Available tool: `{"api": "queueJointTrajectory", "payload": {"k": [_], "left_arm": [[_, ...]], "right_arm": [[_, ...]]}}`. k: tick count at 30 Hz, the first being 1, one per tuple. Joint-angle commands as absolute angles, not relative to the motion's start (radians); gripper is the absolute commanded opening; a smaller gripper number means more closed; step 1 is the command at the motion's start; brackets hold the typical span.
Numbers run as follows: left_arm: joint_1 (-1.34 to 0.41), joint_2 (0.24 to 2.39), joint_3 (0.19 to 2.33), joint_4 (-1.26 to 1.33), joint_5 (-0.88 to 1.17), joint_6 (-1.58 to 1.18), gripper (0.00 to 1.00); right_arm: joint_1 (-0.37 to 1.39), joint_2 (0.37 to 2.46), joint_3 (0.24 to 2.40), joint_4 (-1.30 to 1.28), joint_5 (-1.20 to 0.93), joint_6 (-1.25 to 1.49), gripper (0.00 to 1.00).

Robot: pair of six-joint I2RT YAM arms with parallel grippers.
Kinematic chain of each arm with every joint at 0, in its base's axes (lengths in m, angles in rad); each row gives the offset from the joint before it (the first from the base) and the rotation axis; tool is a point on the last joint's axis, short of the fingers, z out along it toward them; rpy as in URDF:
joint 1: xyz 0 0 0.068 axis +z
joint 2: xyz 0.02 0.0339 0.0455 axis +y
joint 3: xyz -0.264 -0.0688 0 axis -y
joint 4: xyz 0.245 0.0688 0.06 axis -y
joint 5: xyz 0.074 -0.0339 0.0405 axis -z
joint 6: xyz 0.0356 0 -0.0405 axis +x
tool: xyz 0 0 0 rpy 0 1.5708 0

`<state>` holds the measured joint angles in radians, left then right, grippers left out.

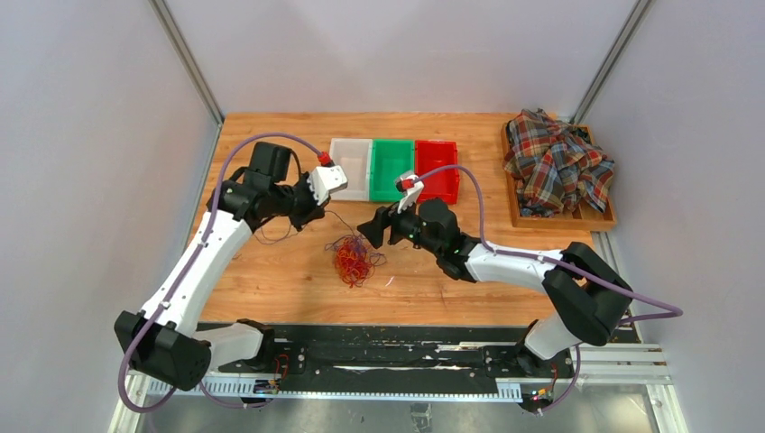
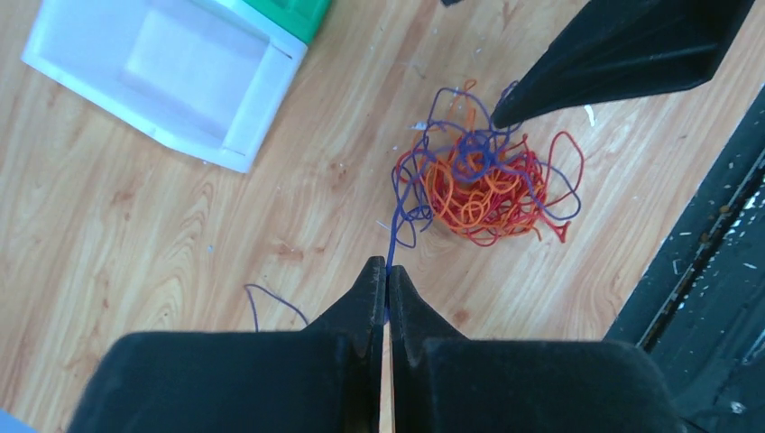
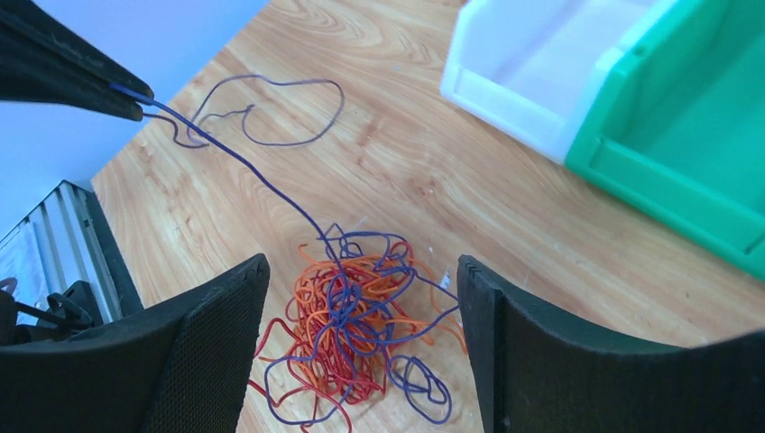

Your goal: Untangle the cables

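While the red, orange and purple cables [image 1: 353, 260] lie bunched on the wooden surface [image 1: 433, 289] between both arms | left gripper [image 2: 387, 272]: pressed together on a purple strand [image 3: 244, 162] running straight from the bunch | right gripper [image 3: 361, 266]: spread wide just above the bunch

White arms [image 1: 194, 271], black joints [image 1: 577, 302] (lilac hoses [image 1: 271, 135]).

Bare table [image 1: 289, 280] lies open on the near and left sides of the cables [image 1: 354, 260]. A purple strand [image 3: 244, 162], stretched from the bunch and pinched in the left pincer [image 2: 386, 271], bars the far-left approach. The right pincer [image 1: 370, 230], jaws spread, hangs over the bunch's far-right side. Three bins [image 1: 391, 169] stand in a row beyond.
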<state>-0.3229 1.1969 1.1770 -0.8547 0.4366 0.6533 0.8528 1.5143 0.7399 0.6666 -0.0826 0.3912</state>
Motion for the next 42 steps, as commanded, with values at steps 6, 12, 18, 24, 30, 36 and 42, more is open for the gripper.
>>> {"api": "queueJointTrajectory", "payload": {"k": [6,12,18,24,30,36,42], "left_arm": [[-0.326,1.168,1.361,-0.982,0.495,0.598,0.01],[-0.33,1.166,1.406,-0.999,0.508,0.592,0.01],[-0.333,1.161,1.453,-1.025,0.547,0.586,0.0],[-0.339,1.163,1.514,-1.054,0.569,0.586,0.0],[-0.342,1.157,1.604,-1.067,0.611,0.576,0.0],[-0.343,1.181,1.759,-1.066,0.646,0.542,0.0],[-0.343,1.218,1.93,-1.066,0.645,0.519,0.0]], "right_arm": [[0.869,1.538,0.783,0.872,-0.27,0.306,0.76],[0.897,1.605,0.841,0.891,-0.327,0.299,0.76],[0.906,1.71,0.954,0.934,-0.319,0.311,0.76],[0.923,1.823,1.079,0.935,-0.262,0.326,0.64],[0.923,1.885,1.044,0.943,-0.185,0.389,0.43],[0.922,1.903,0.906,0.99,-0.099,0.418,0.41],[0.926,1.914,0.816,1.021,-0.061,0.47,0.42]]}}
